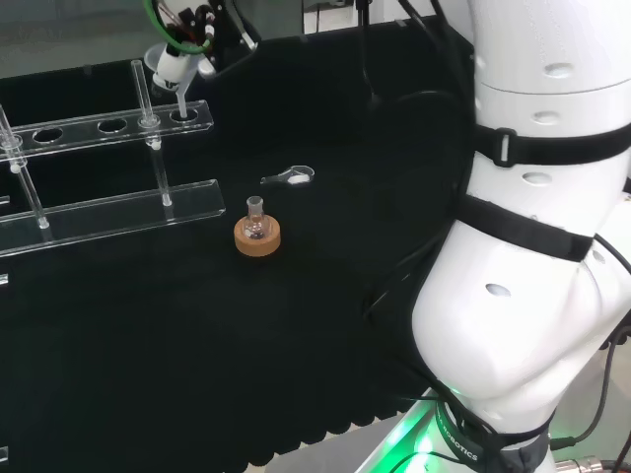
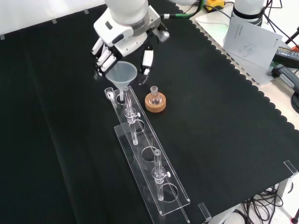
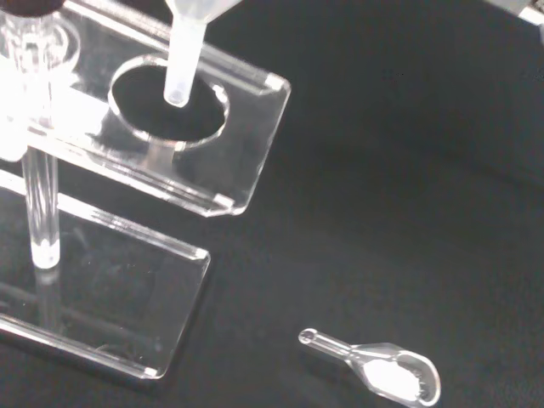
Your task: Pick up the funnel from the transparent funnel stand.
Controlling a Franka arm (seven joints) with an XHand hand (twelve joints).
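Black cloth covers the bench [image 2: 224,121]. The funnel [image 2: 121,74] is held by the hand [image 2: 122,37], fingers curled round its cone, spout lifted just above the end hole of the transparent funnel stand [image 2: 149,158]. A small flask [image 2: 154,94] on a cork ring [image 2: 155,105] is seen near the hand, and a glass scoop [image 3: 382,374] lies behind it on the cloth.
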